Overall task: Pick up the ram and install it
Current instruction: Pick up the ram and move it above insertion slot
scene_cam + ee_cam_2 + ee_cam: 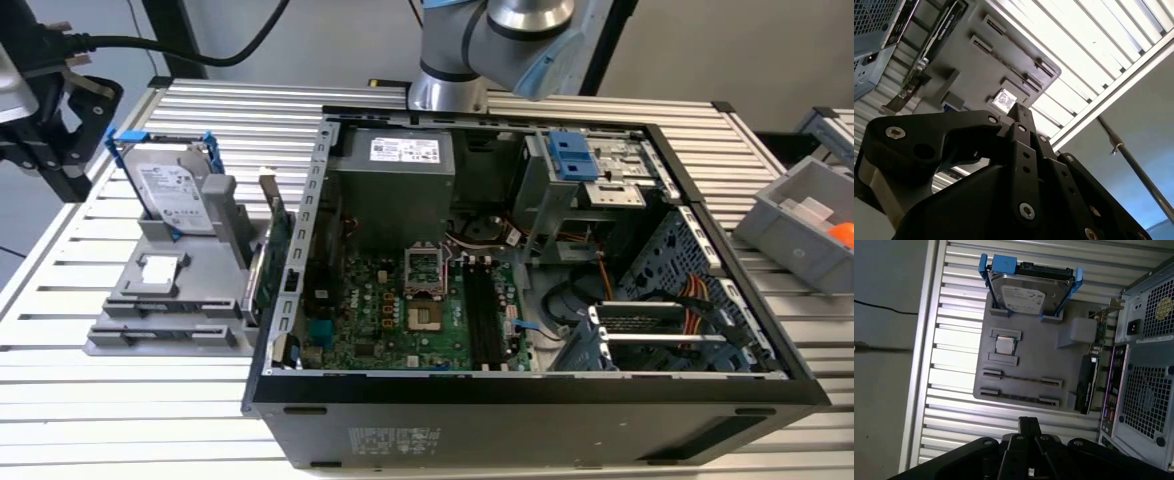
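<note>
Exterior view first: found a ribbed metal table point(134, 420) bearing an open computer case point(534, 420) with motherboard point(387, 320) bared, and, toward the exterior view's left, a grey fixture tray point(134, 345) just beside the case. Saw on the tray a silver hard drive point(1029, 292) upright in a blue frame, then a green expansion card point(1086, 385) on edge, standing between the case and everything else there. Made out the ram point(1021, 378) in the first wrist view as a thin dark strip on edge between two small brackets, near a square processor chip point(1003, 344); long axis square to the card's, one end toward the case. Could barely separate it from the tray's groove. Caught the gripper point(1029, 421) in both wrist views, fingers pressed together on nothing, over bare table beside the tray, apart from the ram; body cut off at the picture edge.
</note>
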`<state>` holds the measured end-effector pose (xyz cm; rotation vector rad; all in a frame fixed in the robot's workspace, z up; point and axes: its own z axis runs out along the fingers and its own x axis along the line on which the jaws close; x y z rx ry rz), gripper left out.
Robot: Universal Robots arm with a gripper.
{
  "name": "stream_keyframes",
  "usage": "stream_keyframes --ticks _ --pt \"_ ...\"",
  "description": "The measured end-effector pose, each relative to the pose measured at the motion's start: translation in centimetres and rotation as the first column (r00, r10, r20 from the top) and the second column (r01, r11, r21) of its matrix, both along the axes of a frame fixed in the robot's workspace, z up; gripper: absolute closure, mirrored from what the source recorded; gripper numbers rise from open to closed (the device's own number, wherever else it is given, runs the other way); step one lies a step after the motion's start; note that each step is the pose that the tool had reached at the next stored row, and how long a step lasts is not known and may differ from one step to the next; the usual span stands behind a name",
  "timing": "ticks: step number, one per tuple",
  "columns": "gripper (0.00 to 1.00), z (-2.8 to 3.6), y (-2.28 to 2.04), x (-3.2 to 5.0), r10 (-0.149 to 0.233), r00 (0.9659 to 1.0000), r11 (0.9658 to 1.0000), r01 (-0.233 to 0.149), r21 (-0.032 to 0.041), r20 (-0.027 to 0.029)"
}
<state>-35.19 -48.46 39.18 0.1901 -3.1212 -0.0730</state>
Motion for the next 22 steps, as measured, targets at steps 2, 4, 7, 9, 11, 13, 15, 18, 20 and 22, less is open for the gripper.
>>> stream_keyframes --ticks 2,4,7,9,11,13,15,18,20,22 --pt "1.0 0.01 0.0 0.0 0.002 1.0 1.0 -0.002 -0.0001 0.0062" --pt "1.0 0.0 0.0 0.01 0.003 0.9999 1.0 -0.003 -0.0001 0.0101" --pt "1.0 0.0 0.0 0.0 0.007 0.9999 1.0 -0.007 0.0 0.0106" --pt "1.0 0.0 0.0 0.0 0.013 0.9999 0.9999 -0.013 -0.0001 0.0105" --pt "1.0 0.0 0.0 -0.01 0.023 0.9997 0.9997 -0.023 -0.0001 0.0104" --pt "1.0 0.0 0.0 -0.01 0.035 0.9993 0.9994 -0.035 0.0 0.0105" --pt "1.0 0.01 0.01 -0.01 0.05 0.9987 0.9988 -0.05 -0.0001 0.0104" --pt "1.0 0.0 0.0 0.0 0.074 0.9972 0.9973 -0.074 0.0 0.0105" --pt "1.0 0.0 0.0 0.0 0.085 0.9963 0.9964 -0.085 -0.0001 0.0105" --pt "1.0 0.0 0.0 0.0 0.088 0.9961 0.9962 -0.088 -0.0001 0.0104"
